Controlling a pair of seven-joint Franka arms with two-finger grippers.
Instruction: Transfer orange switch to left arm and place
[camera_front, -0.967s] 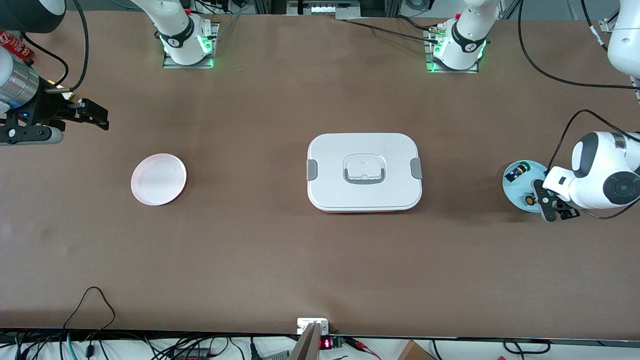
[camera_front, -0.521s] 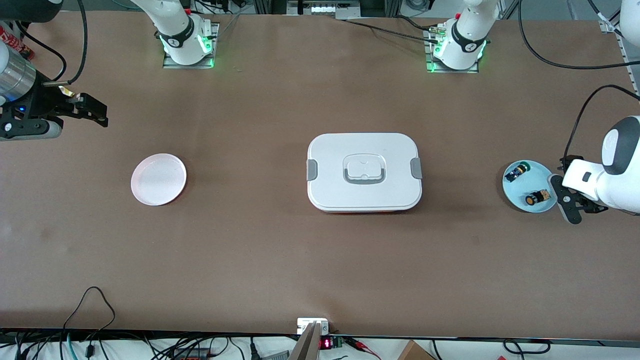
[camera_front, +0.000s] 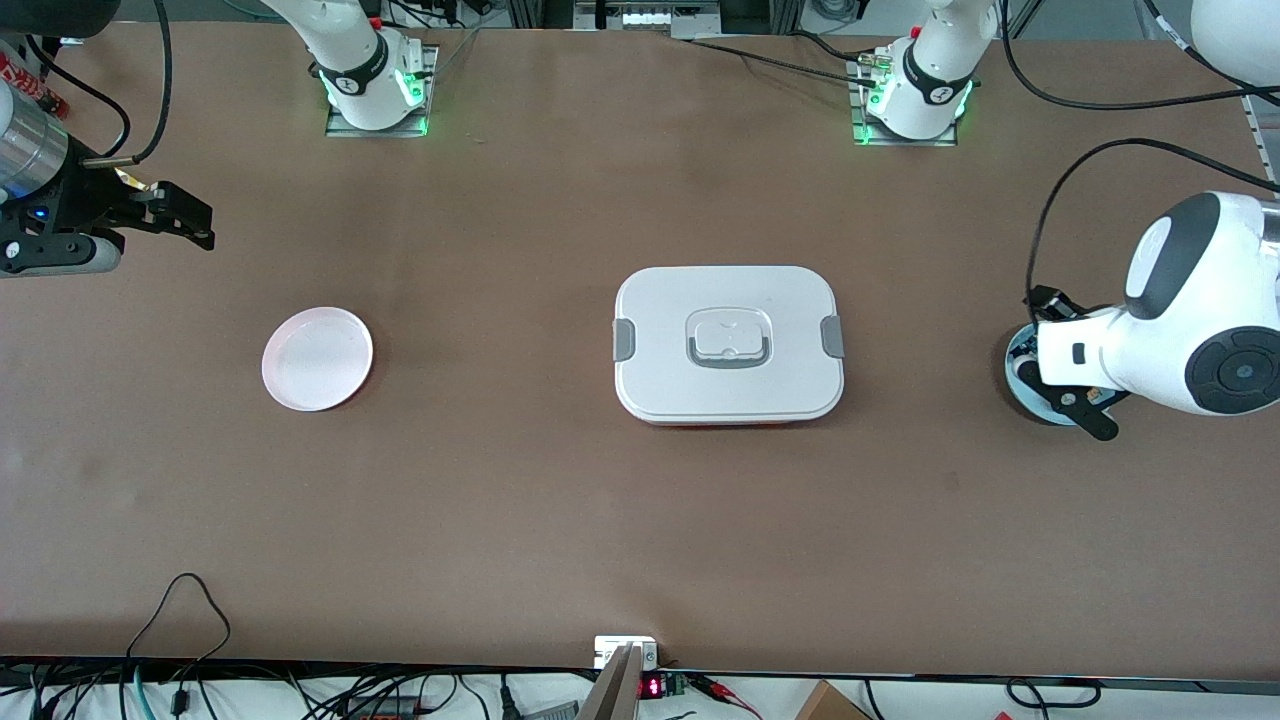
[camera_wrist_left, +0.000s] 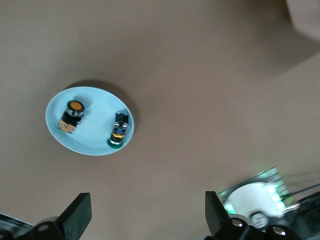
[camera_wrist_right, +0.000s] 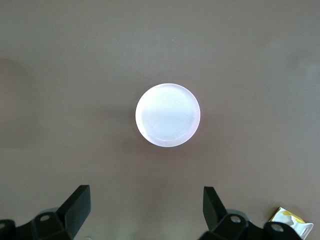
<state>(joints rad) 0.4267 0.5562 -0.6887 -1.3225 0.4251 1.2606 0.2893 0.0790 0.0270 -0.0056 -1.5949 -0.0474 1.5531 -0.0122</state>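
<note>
Left gripper hangs up in the air, jaws spread — right gripper likewise.

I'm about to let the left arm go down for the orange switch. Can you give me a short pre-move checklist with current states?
1. Left gripper open: ok.
2. Tiny orange-capped switch lying free on the round light-blue plate: ok.
3. Green-capped black switch apart from it: ok.
4. Left gripper centred over the orange switch: not ok, plate sits off to one side in the left wrist view.
5. Right gripper open, waiting above the round pink plate: ok.
6. Large white plastic box away from both grippers: ok.
</note>
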